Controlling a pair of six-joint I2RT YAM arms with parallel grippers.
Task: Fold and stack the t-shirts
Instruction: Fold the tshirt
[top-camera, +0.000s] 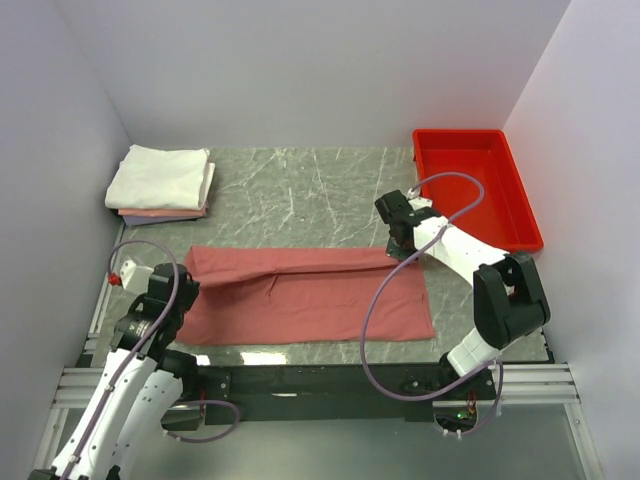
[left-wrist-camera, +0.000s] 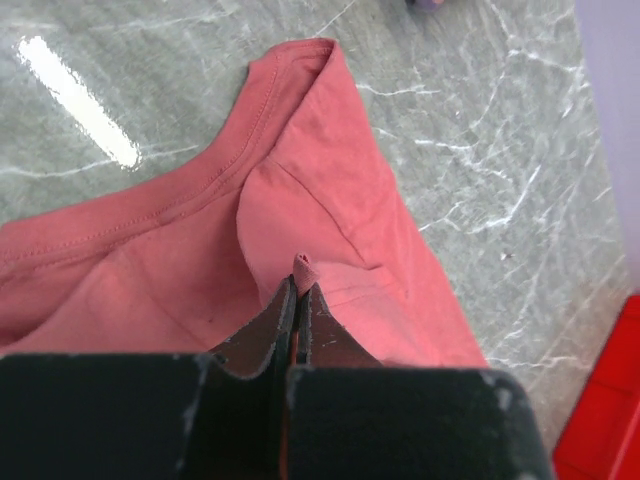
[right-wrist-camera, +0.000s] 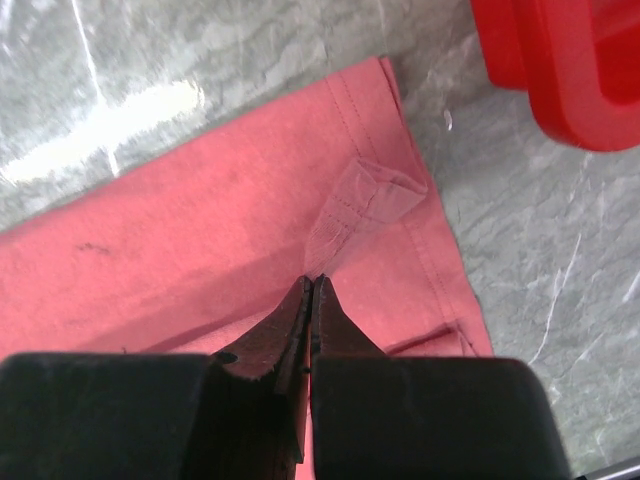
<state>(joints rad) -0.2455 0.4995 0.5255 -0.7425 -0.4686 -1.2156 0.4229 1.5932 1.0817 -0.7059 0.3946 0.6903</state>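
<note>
Spread wide across the near middle of the tabletop (top-camera: 300, 190), toward 6 o'clock: red shirt (top-camera: 310, 305), long side running 9 to 3, far edge turned over on itself as a narrow strip.

Clamped tight at the shirt's 9 o'clock end: left jaws, with a small nub of red cloth poking up between the tips in the left wrist view and the neckline hem curving away just beyond.

Closed just as tight at the shirt's far 3 o'clock corner: right jaws, apparently pinching cloth beside a small turned-up flap, though hard to tell for sure with the tips pressed into the fabric.

At 10 o'clock, well apart from the red shirt: stack (top-camera: 160, 180) of folded shirts, white on top, pale pink below.

At 2 o'clock, by the right wall: tray (top-camera: 458, 134), bright red, near the right jaws and clear of the red shirt.
</note>
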